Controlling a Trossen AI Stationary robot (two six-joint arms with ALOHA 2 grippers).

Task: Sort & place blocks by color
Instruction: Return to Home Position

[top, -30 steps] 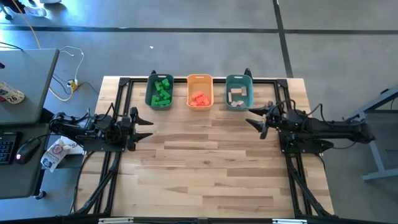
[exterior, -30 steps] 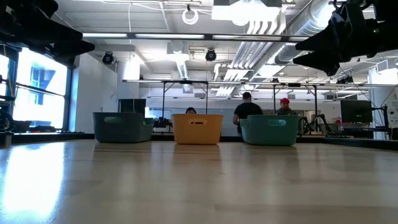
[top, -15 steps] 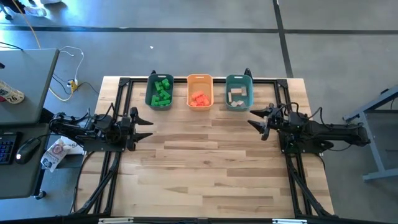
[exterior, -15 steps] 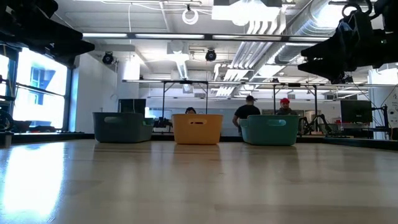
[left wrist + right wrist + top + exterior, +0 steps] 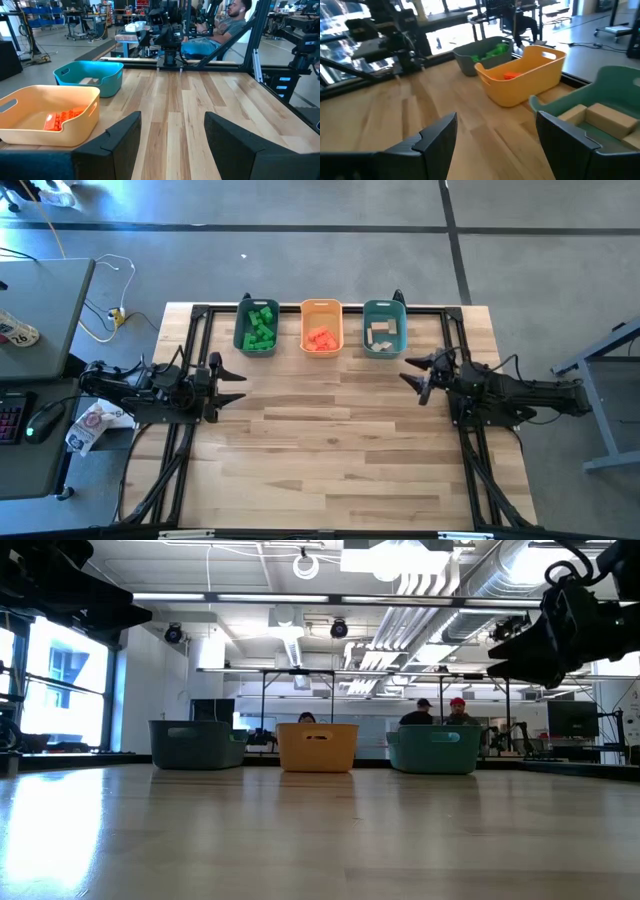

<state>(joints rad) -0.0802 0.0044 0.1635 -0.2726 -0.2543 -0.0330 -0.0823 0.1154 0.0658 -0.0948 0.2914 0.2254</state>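
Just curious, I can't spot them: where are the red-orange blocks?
From above, the red-orange blocks lie in the orange bin, the middle one of three bins along the table's far edge.

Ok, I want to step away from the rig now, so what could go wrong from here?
Probably little. The right end effector, open, hangs close to the teal plastic bin holding the pale tan wooden blocks, so a stray swing might nudge it. That bin stands near the far edge of the wooden table, and a hard push could slide it off. The left end effector, open, waits at the left side.
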